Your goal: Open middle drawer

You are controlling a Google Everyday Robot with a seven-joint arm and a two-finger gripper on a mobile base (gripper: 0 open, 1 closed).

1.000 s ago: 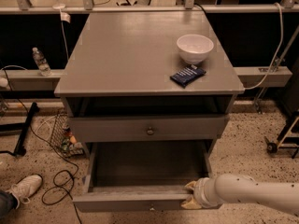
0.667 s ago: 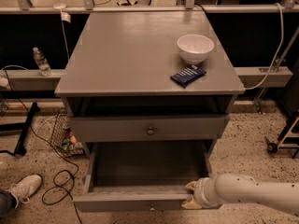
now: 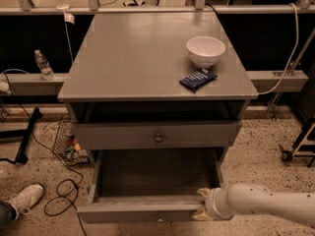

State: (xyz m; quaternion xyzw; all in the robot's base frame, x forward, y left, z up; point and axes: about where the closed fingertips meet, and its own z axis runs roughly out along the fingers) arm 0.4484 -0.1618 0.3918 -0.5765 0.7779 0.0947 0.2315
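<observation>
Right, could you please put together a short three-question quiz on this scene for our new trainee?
1. True or false: the round white bowl stands on the flat grey wooden cabinet top.
2. Which drawer is pulled out? A) the grey wooden top drawer with the small round metal knob; B) the grey wooden middle drawer; C) neither.
3. Fill in: as the camera sees it, the robot's gripper is at the ___ end of the middle drawer's front.
Key: 1 true; 2 B; 3 right.
</observation>
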